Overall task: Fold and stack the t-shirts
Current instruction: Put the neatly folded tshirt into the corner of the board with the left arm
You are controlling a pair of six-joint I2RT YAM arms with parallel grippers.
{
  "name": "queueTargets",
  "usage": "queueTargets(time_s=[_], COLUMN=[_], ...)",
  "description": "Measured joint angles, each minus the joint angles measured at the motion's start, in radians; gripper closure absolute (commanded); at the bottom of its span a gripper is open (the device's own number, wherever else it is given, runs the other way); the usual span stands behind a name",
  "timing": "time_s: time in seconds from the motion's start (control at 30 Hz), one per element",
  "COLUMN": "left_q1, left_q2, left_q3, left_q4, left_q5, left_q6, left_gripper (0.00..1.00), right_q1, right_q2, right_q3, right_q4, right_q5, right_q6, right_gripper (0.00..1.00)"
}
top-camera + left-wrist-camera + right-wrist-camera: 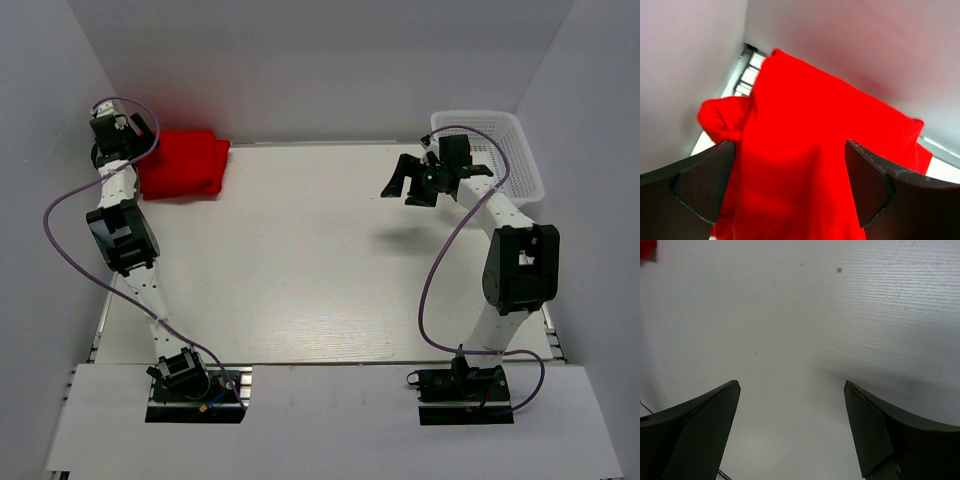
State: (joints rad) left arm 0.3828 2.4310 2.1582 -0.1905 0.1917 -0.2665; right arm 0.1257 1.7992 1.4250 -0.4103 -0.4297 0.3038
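While the right gripper (pixel 405 186) gapes empty above the pale table (pixel 300 270), the left gripper (pixel 790 145), also wide, hangs over the folded bright red cloth t-shirts (pixel 182 162) at the far left corner. A jaw catching cloth could undo the pile. The white plastic mesh basket (pixel 520 150), far right corner, looks empty.

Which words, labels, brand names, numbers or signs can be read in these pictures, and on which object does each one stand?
None: no text can be read in any view.
The red t-shirts show no print, and no neck label is visible.
The white basket and the table carry no marking.
Small details on the left arm base are too small to read.
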Motion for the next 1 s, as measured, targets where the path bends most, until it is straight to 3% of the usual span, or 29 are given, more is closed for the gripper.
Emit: queueTargets(time_s=[0.33,0.73,1.0], left_q1=[-0.011,-0.068,-0.073], left_q2=[-0.042,-0.126,-0.111], left_q3=[0.016,0.046,0.026], left_q4=[-0.118,-0.137,-0.173], left_q5=[-0.182,-0.027,-0.091], left_q6=[-0.031,0.015,-0.029], left_gripper=[0.00,0.00,0.00], right_q1=[0.000,0.000,0.000], right_q2=[-0.008,-0.026,-0.028], right_q3=[-0.003,-0.032,-0.034], right_q4=[0.005,0.024,0.018], right_q5=[0.000,-0.020,-0.018], right_q6=[0.000,0.000,-0.001], right_gripper=[0.10,0.10,0.10])
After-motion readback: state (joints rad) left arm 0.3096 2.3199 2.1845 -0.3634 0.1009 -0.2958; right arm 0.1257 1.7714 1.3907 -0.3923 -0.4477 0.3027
